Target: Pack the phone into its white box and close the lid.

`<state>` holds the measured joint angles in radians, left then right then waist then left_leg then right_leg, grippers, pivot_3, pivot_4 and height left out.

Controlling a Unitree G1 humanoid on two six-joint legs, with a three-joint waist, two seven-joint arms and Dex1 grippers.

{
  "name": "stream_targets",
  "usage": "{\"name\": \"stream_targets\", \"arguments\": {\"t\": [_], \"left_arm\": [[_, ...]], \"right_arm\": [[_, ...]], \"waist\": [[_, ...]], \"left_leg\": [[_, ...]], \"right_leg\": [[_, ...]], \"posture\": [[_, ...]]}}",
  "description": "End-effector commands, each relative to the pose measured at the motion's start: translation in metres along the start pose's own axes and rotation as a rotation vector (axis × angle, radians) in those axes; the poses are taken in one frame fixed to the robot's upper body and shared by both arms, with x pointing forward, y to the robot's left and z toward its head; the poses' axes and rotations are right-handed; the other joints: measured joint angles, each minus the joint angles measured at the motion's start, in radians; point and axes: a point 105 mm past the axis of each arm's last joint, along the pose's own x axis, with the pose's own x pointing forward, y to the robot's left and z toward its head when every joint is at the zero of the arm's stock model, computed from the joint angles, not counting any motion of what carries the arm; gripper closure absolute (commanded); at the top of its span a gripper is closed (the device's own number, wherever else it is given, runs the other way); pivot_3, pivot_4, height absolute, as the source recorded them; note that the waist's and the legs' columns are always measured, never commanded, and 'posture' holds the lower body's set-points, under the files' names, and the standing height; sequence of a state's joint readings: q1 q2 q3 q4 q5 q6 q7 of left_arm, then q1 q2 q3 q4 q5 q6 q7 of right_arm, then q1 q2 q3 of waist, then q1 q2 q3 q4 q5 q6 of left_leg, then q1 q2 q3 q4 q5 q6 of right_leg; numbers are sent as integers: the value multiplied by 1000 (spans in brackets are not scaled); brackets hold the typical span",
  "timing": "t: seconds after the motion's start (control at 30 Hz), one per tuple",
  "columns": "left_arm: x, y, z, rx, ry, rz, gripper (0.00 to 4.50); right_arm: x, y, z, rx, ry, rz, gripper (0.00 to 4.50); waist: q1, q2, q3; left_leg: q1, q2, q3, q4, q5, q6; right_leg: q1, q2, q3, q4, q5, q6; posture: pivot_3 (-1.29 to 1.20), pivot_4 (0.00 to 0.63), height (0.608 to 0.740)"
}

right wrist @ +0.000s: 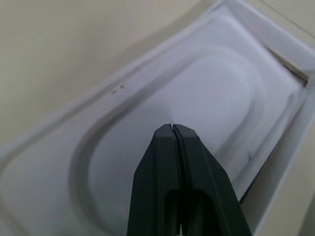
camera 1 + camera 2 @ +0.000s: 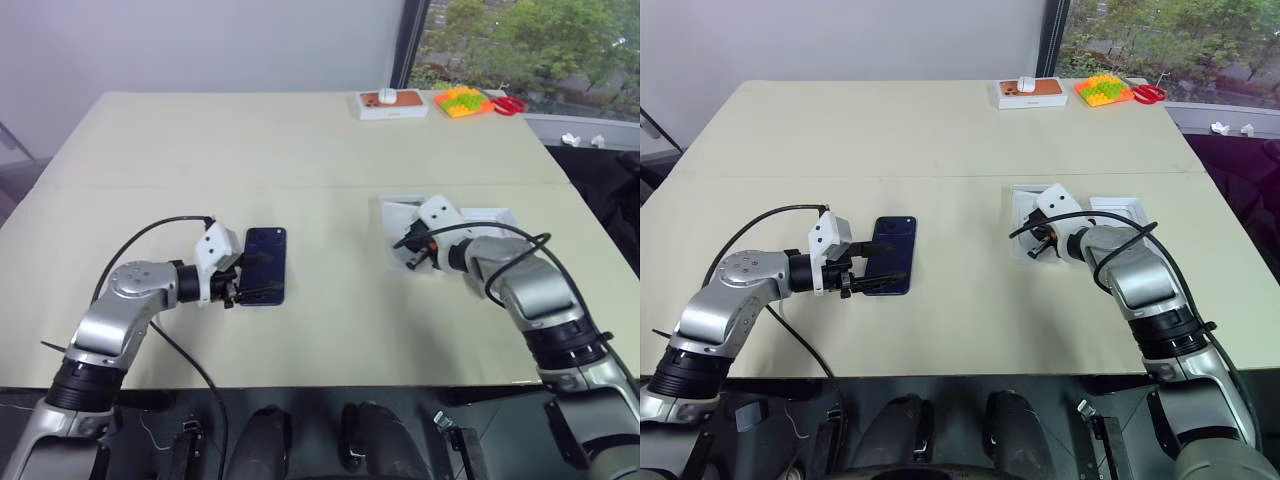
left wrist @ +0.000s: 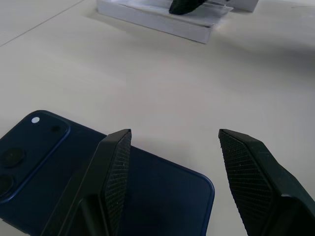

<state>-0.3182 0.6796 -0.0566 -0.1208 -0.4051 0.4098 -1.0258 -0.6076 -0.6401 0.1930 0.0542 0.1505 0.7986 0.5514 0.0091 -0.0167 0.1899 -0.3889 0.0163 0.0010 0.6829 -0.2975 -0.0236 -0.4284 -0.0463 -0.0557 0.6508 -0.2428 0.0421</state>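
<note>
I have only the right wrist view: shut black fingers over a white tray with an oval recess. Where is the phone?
Observer: The slim dark navy-blue smartphone lies flat on the beige table, camera side up, on the robot's left, well apart from the white recessed tray.
Operator: Does the other arm hold it?
Observer: No. The left gripper is open at one end of the phone and not closed on it.
Operator: Anything beside my tray?
Observer: A second white cardboard piece lies beside it, on the robot's right, partly hidden by the right arm.
</note>
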Motion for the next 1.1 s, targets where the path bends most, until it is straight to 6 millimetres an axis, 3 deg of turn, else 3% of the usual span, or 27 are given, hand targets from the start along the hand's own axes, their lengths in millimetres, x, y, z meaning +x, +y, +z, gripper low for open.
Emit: {"name": "stream_targets", "arguments": {"t": [0.03, 0.27, 0.5, 0.67, 0.8, 0.93, 1.1], "left_arm": [[0, -3, 10, 24, -34, 0, 1513], [5, -6, 11, 24, -44, 2, 1513], [2, -3, 14, 11, -64, 30, 1513], [-16, 25, 27, -47, -147, 189, 1513], [-27, 40, 31, -124, -171, 280, 1513], [-31, 48, 26, -168, -135, 336, 1513], [-33, 54, 20, -172, -94, 376, 1513]], "right_arm": [[7, -14, -2, -25, 33, -70, 4466], [26, -31, -3, -78, 45, -174, 4466], [19, -27, 7, -89, -9, -158, 4466], [-18, -5, 41, -136, -199, -75, 4466], [-38, 30, 59, -195, -297, 46, 4466], [-40, 60, 65, -229, -324, 129, 4466], [-33, 68, 59, -181, -294, 155, 4466]], "waist": [[0, 0, 0], [-3, 0, 0], [-1, 0, 0], [2, 1, 0], [-3, 1, 0], [-5, 1, 0], [-3, 1, 0]], "left_leg": [[0, 0, 0, 0, 0, 0], [0, 0, 0, 0, 0, 0], [0, 0, 0, 0, 0, 0], [0, 0, -1, 0, 0, 0], [0, 0, -1, 0, 0, 0], [0, 0, -1, 0, 0, 0], [0, 0, -1, 0, 0, 0]], "right_leg": [[0, 0, 0, 0, 0, 0], [0, 0, 0, 0, 0, 0], [0, 0, 0, 0, 0, 0], [-1, 0, 0, 1, 0, 0], [-1, 0, 0, 2, 0, 0], [-1, 1, 0, 2, 0, 0], [-1, 0, 0, 2, 0, 0]], "posture": [[0, 150, 740], [0, 150, 740], [0, 150, 740], [0, 150, 740], [0, 150, 740], [0, 150, 740], [0, 150, 740]]}}
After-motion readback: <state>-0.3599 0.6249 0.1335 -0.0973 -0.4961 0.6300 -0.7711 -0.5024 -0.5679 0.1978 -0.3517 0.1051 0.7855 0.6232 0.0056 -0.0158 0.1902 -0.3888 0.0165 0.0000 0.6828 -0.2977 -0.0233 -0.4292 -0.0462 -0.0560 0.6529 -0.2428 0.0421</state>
